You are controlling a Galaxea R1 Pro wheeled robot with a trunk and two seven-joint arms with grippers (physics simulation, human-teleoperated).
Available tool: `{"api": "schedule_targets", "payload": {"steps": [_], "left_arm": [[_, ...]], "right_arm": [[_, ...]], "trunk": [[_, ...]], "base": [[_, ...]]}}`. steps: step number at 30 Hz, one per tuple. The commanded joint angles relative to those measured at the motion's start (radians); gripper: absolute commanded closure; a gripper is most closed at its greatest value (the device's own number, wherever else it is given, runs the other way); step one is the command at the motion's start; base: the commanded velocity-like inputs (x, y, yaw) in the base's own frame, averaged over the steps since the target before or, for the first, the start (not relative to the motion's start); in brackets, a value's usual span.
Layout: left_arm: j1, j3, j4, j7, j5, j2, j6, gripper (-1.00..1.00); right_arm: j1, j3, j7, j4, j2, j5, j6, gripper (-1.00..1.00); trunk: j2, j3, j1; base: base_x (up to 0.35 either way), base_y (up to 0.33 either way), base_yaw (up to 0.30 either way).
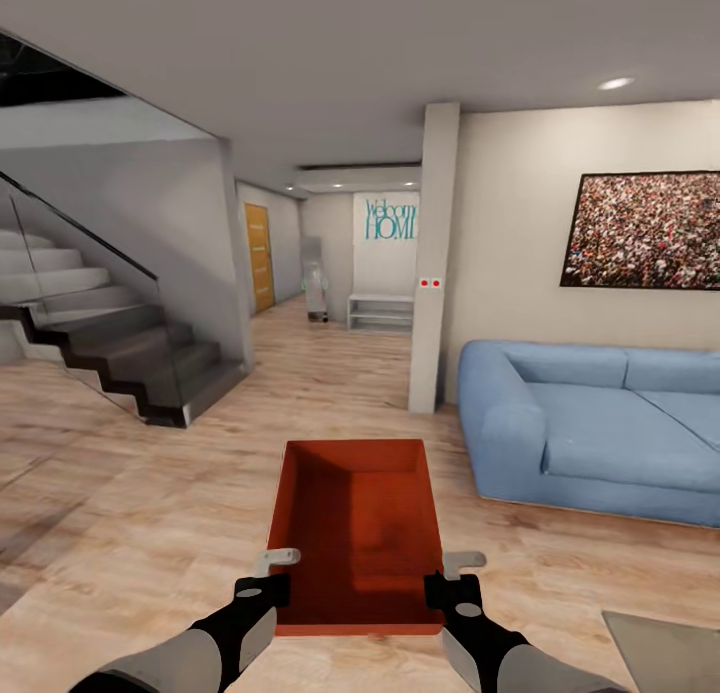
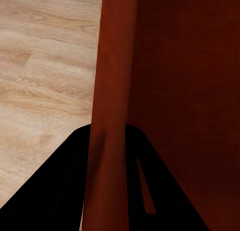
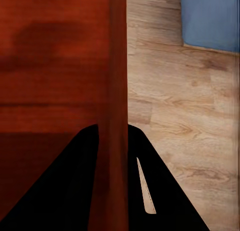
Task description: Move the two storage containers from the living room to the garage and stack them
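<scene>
One orange-red storage container (image 1: pixel 360 533) hangs level in front of me, open side up and empty, above the living room's light wood floor (image 1: pixel 150 493). My left gripper (image 1: pixel 268 588) is shut on its left wall near the near corner, and my right gripper (image 1: pixel 450 585) is shut on its right wall. In the left wrist view the thin wall (image 2: pixel 112 91) runs between the dark fingers of the left gripper (image 2: pixel 107 141). In the right wrist view the wall (image 3: pixel 115 66) is pinched the same way by the right gripper (image 3: pixel 112 138). The garage is out of view.
A blue sofa (image 1: pixel 600 423) stands at the right, with a pillar (image 1: pixel 430 263) beside it. Dark stairs with a glass rail (image 1: pixel 110 343) rise at the left. Between them a hallway leads back to an orange door (image 1: pixel 259 256) and a white shelf (image 1: pixel 380 311). A grey slab corner (image 1: pixel 670 653) shows near right.
</scene>
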Motion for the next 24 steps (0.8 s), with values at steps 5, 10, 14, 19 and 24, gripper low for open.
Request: {"api": "schedule_targets", "payload": {"steps": [5,10,14,19,24], "left_arm": [[-0.001,0.058,-0.001,0.007,0.0,0.027,-0.004,1.0],[-0.001,0.058,-0.001,0.007,0.0,0.026,-0.004,1.0],[-0.001,0.058,-0.001,0.007,0.0,0.026,-0.004,1.0],[-0.001,0.058,-0.001,0.007,-0.001,0.026,-0.004,1.0],[-0.001,0.058,-0.001,0.007,-0.001,0.025,-0.004,1.0]], "right_arm": [[-0.001,-0.035,0.001,0.0,-0.001,0.002,0.0,1.0],[0.0,-0.035,0.001,0.0,0.0,0.002,0.0,1.0],[-0.001,-0.035,0.001,0.0,0.001,0.002,-0.001,1.0],[-0.001,-0.035,0.001,0.0,0.001,0.002,-0.002,1.0],[-0.001,-0.035,0.0,0.0,0.001,0.002,0.0,1.0]], "trunk": [[-0.001,-0.001,0.001],[-0.001,-0.001,0.001],[-0.001,-0.001,0.001],[-0.001,-0.001,0.001],[-0.001,-0.001,0.001]], "base": [[0.322,0.0,-0.086],[0.322,0.0,-0.006],[0.322,0.0,-0.001],[0.322,0.0,0.0],[0.322,0.0,0.012]]}}
